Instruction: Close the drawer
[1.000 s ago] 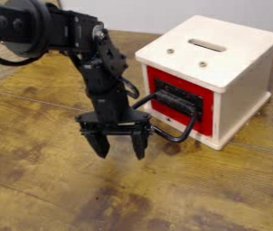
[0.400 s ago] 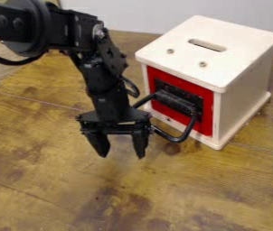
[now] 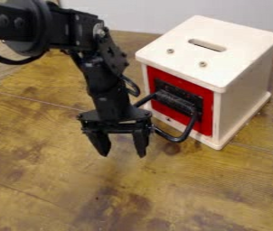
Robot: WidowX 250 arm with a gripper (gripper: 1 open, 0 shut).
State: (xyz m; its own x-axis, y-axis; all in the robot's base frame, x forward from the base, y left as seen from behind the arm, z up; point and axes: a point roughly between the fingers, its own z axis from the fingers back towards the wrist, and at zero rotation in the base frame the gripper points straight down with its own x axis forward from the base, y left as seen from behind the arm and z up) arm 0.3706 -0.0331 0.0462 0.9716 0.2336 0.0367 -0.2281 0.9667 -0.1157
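The red drawer [image 3: 169, 97] sits in the front of a white cabinet [image 3: 223, 54] with a slotted top. Its red front panel stands only slightly out from the cabinet face, and its pale inside does not show. Its large black loop handle [image 3: 182, 119] sticks out toward the lower left. My black gripper [image 3: 119, 148] hangs just left of the handle, fingers pointing down at the wooden table, open and empty. Its right finger [image 3: 139, 144] is close to the handle's outer end; I cannot tell if they touch.
The wooden table [image 3: 54, 189] stretches to the left and front of the cabinet. My black arm [image 3: 90, 63] reaches in from the upper left, passing close to the cabinet's left front corner.
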